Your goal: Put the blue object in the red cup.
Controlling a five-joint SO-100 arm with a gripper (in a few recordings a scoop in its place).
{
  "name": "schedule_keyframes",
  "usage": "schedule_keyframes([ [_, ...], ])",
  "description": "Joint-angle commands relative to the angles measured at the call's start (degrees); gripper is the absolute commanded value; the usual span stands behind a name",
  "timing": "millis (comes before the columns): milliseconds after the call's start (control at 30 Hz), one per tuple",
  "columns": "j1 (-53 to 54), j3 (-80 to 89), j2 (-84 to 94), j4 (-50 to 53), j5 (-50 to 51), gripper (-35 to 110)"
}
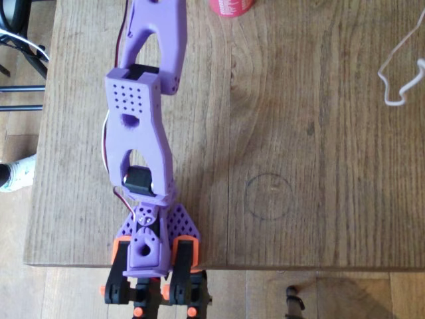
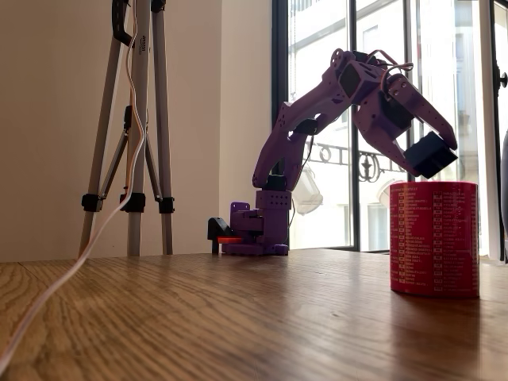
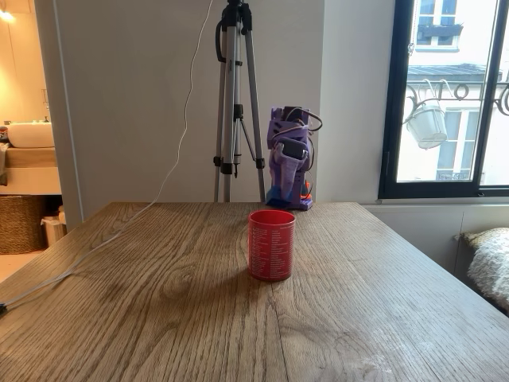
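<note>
Red cup [image 3: 271, 244], cylindrical with fine white print, stands upright on the grained wooden table [image 3: 159, 302]; in the overhead view its rim [image 1: 231, 6] sits at the top edge. Cup contents cannot be seen. Purple plastic arm [image 2: 317, 119] reaches toward the cup. Gripper holds a small dark block. Tripod [image 3: 235, 103] and window [image 3: 445, 95] stand behind.
</note>
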Motion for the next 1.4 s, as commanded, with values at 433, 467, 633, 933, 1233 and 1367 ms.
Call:
schedule_keyframes([
  [433,3.1,-0.3,4.2,1.8,2.7,43],
  [467,3.2,-0.3,4.2,1.8,1.8,29],
  [633,3.6,0.0,5.4,-1.3,0.5,0],
  [933,3.7,4.4,14.4,-7.0,2.4,0],
  [1233,7.3,46.1,59.2,-21.0,5.8,0],
  [1367,12.2,66.8,79.8,-23.7,5.3,0],
])
